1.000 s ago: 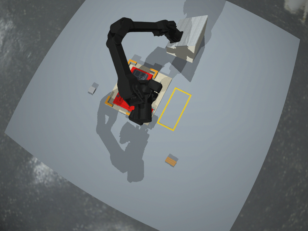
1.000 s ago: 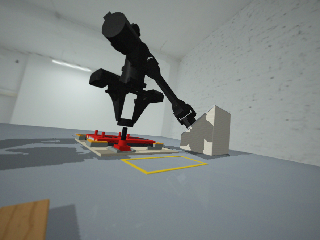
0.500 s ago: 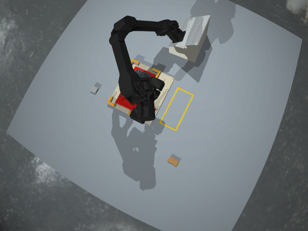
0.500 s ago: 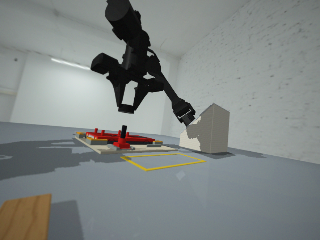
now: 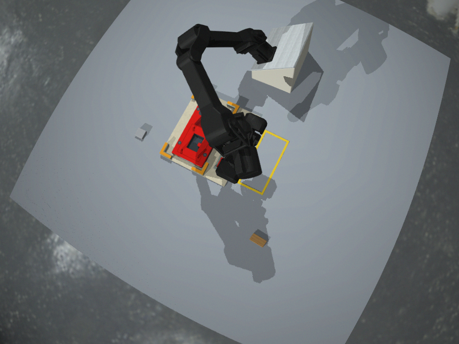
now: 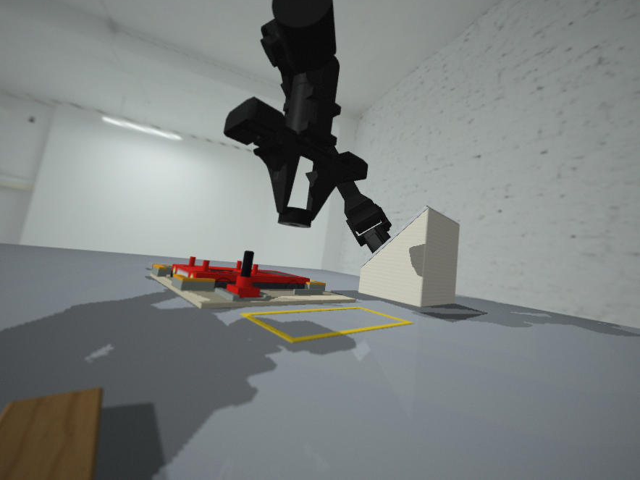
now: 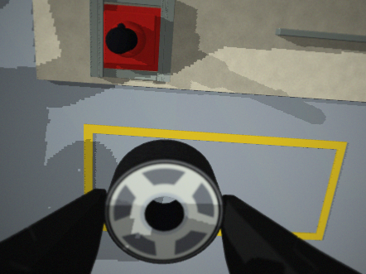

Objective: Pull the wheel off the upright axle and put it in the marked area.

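Note:
The wheel [image 6: 295, 217] [image 7: 133, 242], black with a pale spoked face, is clear of the axle and high above the table. My gripper [image 6: 295, 215] [image 7: 164, 203] is shut on it, one finger at each side. In the top view the arm hides the wheel. The upright black axle [image 6: 247, 263] [image 7: 121, 40] stands bare on its red base [image 6: 243, 289] [image 7: 150, 60]. The marked area is a yellow outline [image 5: 276, 166] [image 6: 331, 334] [image 7: 215, 137] on the table beside the board. In the wrist view the wheel covers part of the outline.
A beige board [image 5: 183, 123] [image 6: 213, 303] [image 7: 248, 69] carries a red car body [image 5: 187, 158] [image 6: 277, 277] between orange-topped corner blocks. A sloped block [image 5: 272, 77] [image 6: 441, 258] stands behind the marked area. A wooden block [image 5: 258, 239] [image 6: 51, 431] and a small grey block [image 5: 140, 134] lie farther off.

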{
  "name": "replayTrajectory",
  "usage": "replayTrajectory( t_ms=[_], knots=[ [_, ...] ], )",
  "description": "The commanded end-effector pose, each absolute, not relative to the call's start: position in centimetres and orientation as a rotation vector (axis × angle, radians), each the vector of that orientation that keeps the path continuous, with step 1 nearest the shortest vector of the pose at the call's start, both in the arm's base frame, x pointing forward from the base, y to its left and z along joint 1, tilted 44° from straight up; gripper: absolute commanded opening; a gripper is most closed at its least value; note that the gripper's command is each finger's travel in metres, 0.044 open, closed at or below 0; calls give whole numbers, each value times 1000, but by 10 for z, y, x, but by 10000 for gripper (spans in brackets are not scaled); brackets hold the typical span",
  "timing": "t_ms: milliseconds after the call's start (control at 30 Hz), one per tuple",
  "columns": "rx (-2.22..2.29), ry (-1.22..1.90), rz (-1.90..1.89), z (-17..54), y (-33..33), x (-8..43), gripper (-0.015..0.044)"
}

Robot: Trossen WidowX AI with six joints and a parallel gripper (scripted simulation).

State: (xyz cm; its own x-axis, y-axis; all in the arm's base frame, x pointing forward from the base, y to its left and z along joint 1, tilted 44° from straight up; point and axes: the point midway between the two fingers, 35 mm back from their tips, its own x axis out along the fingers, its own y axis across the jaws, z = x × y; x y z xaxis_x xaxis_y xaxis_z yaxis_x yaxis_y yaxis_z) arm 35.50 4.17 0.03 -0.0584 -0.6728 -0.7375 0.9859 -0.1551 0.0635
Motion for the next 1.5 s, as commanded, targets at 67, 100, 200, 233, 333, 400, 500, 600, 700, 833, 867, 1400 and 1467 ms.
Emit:
replayTrajectory(
  t_ms=[67, 100, 200, 233, 333, 400, 500, 600, 700, 833, 867, 1400, 1467],
  knots=[
    [753, 560, -1596, -19, 64, 340, 0],
    [753, 560, -1597, -21, 67, 338, 0],
    [752, 558, -1598, -29, 77, 331, 0],
    [752, 558, -1599, -31, 80, 328, 0],
    [751, 557, -1600, -35, 85, 324, 0],
    [751, 557, -1600, -35, 85, 324, 0],
    [751, 557, -1600, -37, 83, 324, 0],
    [751, 556, -1600, -43, 78, 324, 0],
    [751, 556, -1600, -48, 72, 323, 0],
    [751, 556, -1600, -55, 67, 323, 0],
    [751, 556, -1599, -58, 64, 324, 0],
    [748, 552, -1600, -111, 13, 317, 0],
    [748, 552, -1600, -111, 13, 317, 0]
  ],
)
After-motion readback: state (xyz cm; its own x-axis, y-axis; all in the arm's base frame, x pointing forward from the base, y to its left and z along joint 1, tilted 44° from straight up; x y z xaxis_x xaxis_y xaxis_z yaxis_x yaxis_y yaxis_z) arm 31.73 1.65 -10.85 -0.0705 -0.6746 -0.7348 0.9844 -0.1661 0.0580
